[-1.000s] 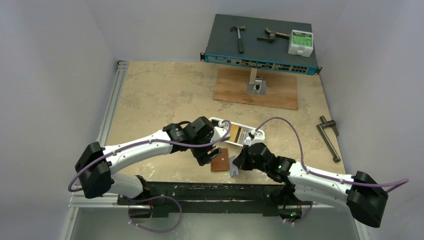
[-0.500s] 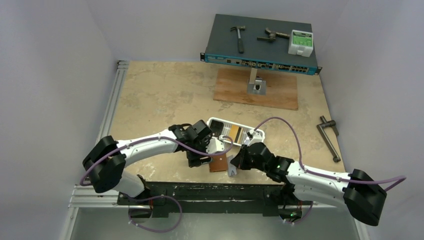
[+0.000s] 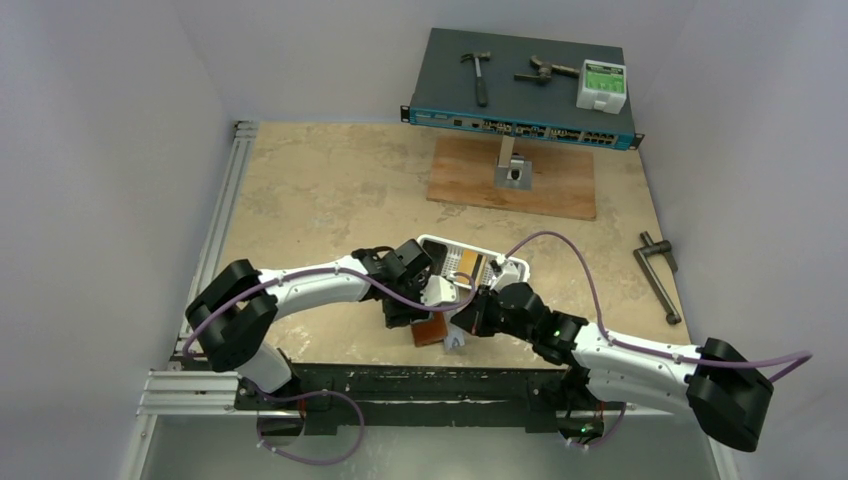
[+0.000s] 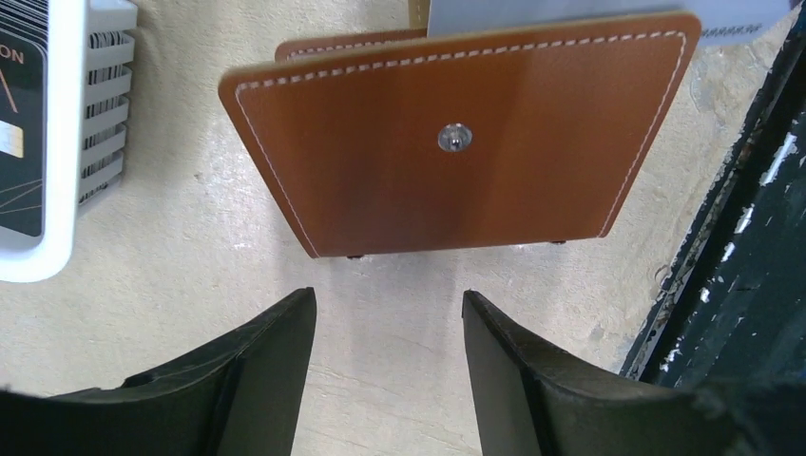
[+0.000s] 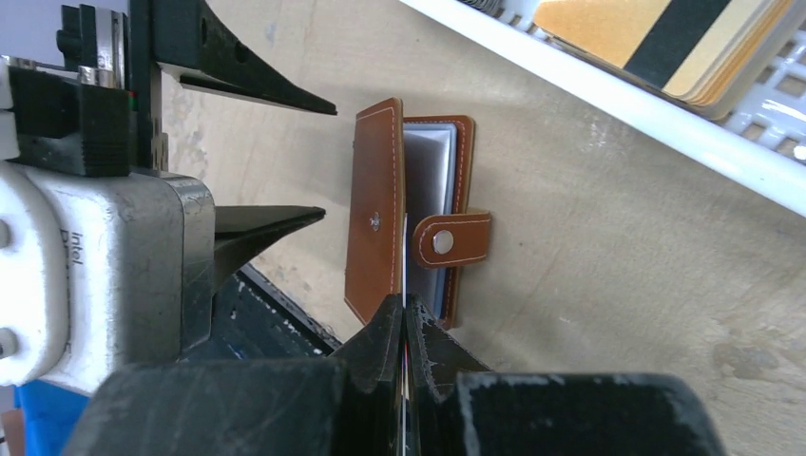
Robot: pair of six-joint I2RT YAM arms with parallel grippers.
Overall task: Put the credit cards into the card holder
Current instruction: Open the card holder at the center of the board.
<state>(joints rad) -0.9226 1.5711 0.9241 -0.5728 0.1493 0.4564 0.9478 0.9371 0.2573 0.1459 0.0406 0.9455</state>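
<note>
The card holder (image 3: 431,333) is a brown leather wallet lying near the table's front edge, its stitched cover (image 4: 456,152) raised off the pockets and its snap tab (image 5: 452,237) folded out. My right gripper (image 5: 406,306) is shut on a thin pale credit card (image 5: 405,271), seen edge-on, whose far end sits in the gap between cover and pockets. My left gripper (image 4: 385,306) stands open just short of the cover's hinged edge, nothing between its fingers. More credit cards, an orange-yellow one (image 5: 665,33) on top, lie in the white tray (image 3: 440,241).
A black rail (image 3: 400,385) runs along the near edge right beside the holder. The white slotted tray (image 4: 57,190) sits just behind it. Farther back are a wooden board (image 3: 512,178) and a network switch (image 3: 520,85) with tools; a metal crank (image 3: 657,278) lies right.
My right gripper has raised the card slightly beside the holder. The left arm has lowered its gripper at the holder's left side.
</note>
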